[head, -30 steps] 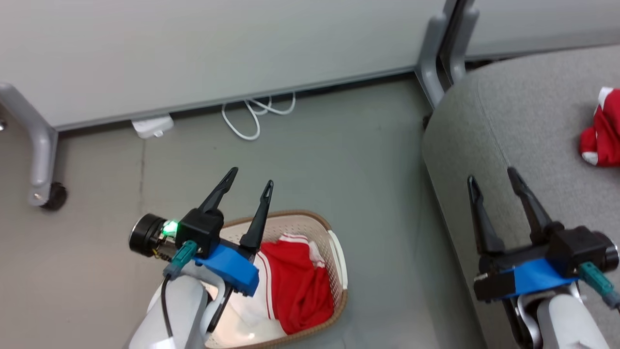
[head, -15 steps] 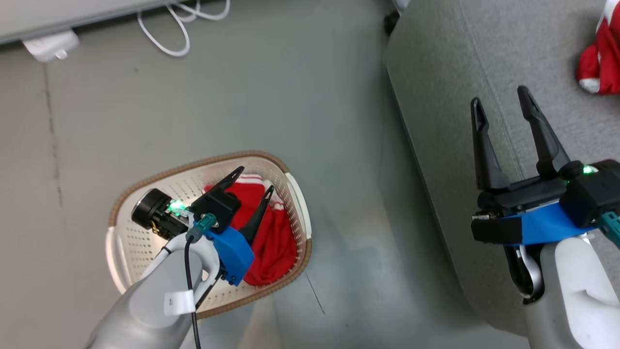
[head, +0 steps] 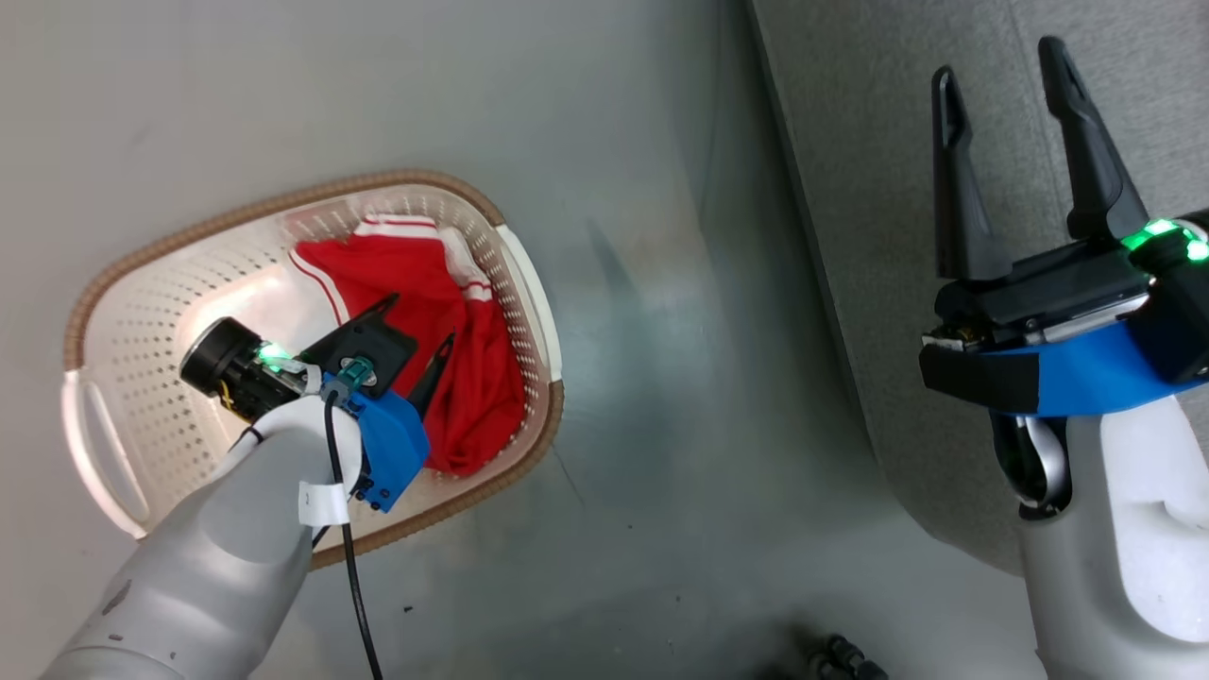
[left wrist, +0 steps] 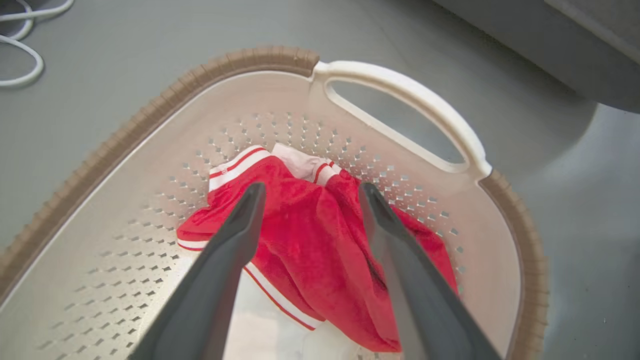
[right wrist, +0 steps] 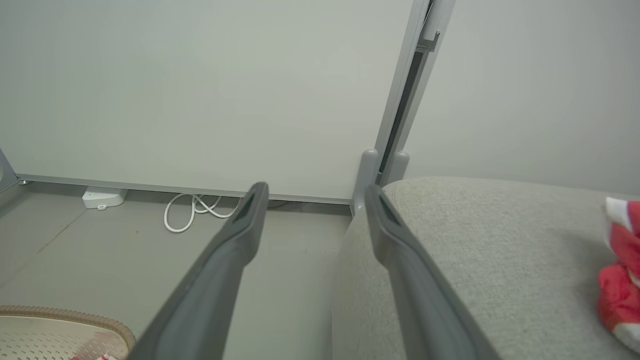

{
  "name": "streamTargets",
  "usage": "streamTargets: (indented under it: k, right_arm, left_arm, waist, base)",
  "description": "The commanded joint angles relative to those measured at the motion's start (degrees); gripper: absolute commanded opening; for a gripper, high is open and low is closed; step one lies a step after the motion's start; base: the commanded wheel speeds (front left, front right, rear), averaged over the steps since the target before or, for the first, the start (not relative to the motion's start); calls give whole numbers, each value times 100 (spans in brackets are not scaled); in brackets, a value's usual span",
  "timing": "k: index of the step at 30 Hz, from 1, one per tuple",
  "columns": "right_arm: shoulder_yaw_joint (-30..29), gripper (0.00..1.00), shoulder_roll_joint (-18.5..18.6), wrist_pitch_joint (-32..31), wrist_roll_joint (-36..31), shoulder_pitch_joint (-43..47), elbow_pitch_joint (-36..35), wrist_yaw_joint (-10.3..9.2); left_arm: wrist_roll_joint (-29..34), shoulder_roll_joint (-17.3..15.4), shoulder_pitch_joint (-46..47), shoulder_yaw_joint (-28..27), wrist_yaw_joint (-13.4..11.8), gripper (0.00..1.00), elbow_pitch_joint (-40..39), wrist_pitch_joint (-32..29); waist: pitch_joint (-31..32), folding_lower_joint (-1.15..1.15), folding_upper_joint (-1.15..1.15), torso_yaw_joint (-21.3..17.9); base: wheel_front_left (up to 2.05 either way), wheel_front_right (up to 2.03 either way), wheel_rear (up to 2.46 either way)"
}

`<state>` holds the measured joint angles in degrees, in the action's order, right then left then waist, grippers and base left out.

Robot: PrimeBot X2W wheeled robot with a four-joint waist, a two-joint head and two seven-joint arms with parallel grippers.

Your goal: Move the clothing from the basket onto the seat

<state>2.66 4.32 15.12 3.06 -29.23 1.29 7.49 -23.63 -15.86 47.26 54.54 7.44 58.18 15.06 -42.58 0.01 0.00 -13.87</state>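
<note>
- The left gripper (left wrist: 312,190) holds its two dark fingers apart, tips straddling the bright red, white-striped fabric clothing (left wrist: 310,235), seemingly lined up to pinch a fold.
- That garment lies bunched at one end of the oval cream perforated plastic basket (head: 283,203).
- The right gripper (head: 999,61) hangs spread and empty over the grey woven upholstered seat (head: 850,142), probably out of the way; another red garment (right wrist: 620,280) lies there.
</note>
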Motion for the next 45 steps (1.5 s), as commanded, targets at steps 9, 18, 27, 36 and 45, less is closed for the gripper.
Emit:
streamTargets:
  k: [9,18,27,36,45]
  right_arm:
    - [25,100,-29,5,-50,-367,-259,1]
    - [73,100,-68,5,-14,-487,-426,1]
    - [133,100,-104,5,-22,-499,-555,1]
    - [66,100,-112,5,-71,-450,-598,1]
    - [26,100,-123,5,-93,-482,-577,1]
  left_arm:
    - [-518,-99,621,529,4,100,732,-163]
    - [-872,-188,941,721,4,100,1071,-252]
    - [-1054,-310,1278,871,4,100,1358,-597]
    - [-1043,-247,1431,1029,-3,78,1511,-818]
    - [-1081,-207,1403,1091,-96,0,1568,-1045]
  waist:
    - [-967,-1,0,-187]
    - [-1462,-1,0,-300]
    - [-1861,-1,0,-437]
    - [-1987,-1,0,-464]
    - [-1941,-1,0,-465]
  base:
    - [0,0,0]
    - [0,0,0]
    - [0,0,0]
    - [0,0,0]
    - [0,0,0]
